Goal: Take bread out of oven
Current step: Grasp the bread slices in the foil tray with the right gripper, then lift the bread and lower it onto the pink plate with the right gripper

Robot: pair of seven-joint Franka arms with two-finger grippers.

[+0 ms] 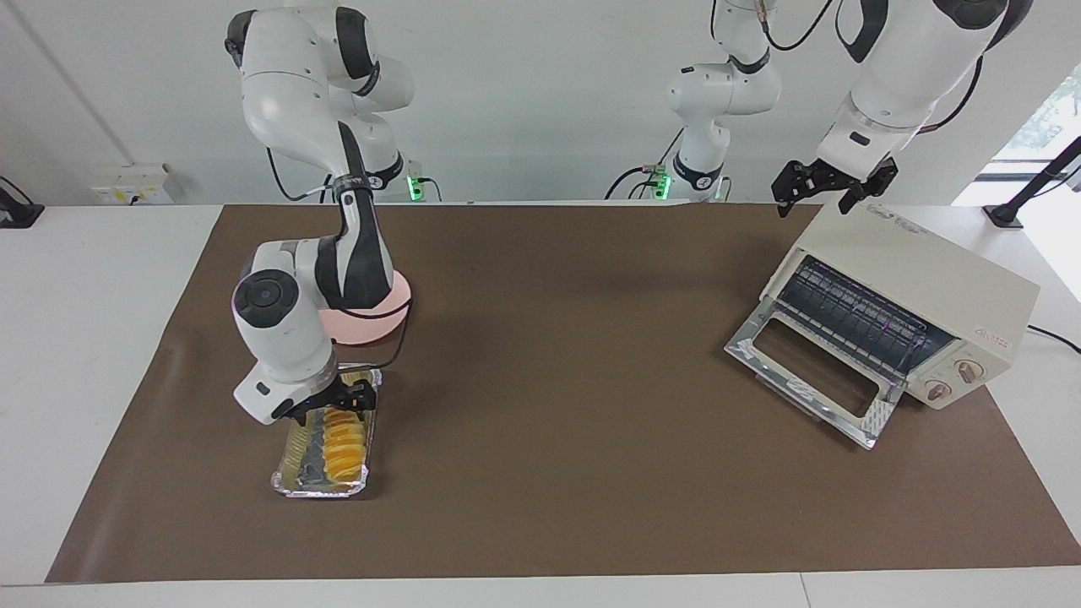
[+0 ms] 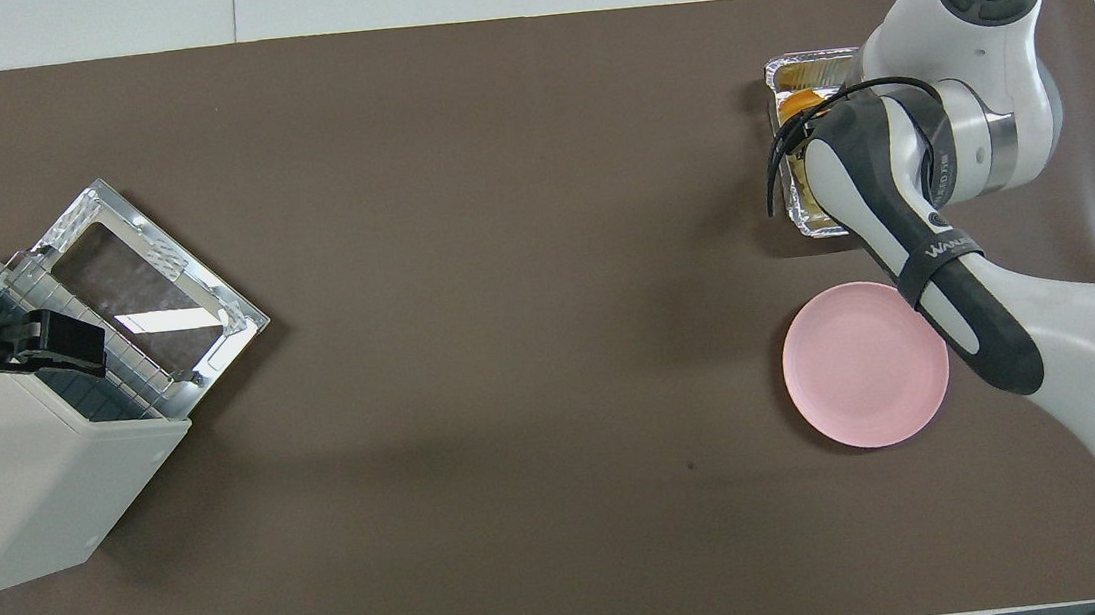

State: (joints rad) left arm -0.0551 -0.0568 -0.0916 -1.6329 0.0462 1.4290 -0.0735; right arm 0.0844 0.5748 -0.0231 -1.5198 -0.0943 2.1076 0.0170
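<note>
While ridged bread (image 1: 344, 443) lies in foil tray (image 1: 291, 481), right hand (image 1: 336, 404) hovers just above.

In the overhead view, the bread (image 2: 801, 104) and foil tray (image 2: 811, 69) at upper right are largely hidden by the right arm; the oven (image 2: 31, 478) is cut at the frame's left edge.

Oven (image 2: 31, 478) door dropped open; bread (image 2: 801, 104) in foil tray (image 2: 811, 69), seemingly under right arm.
</note>
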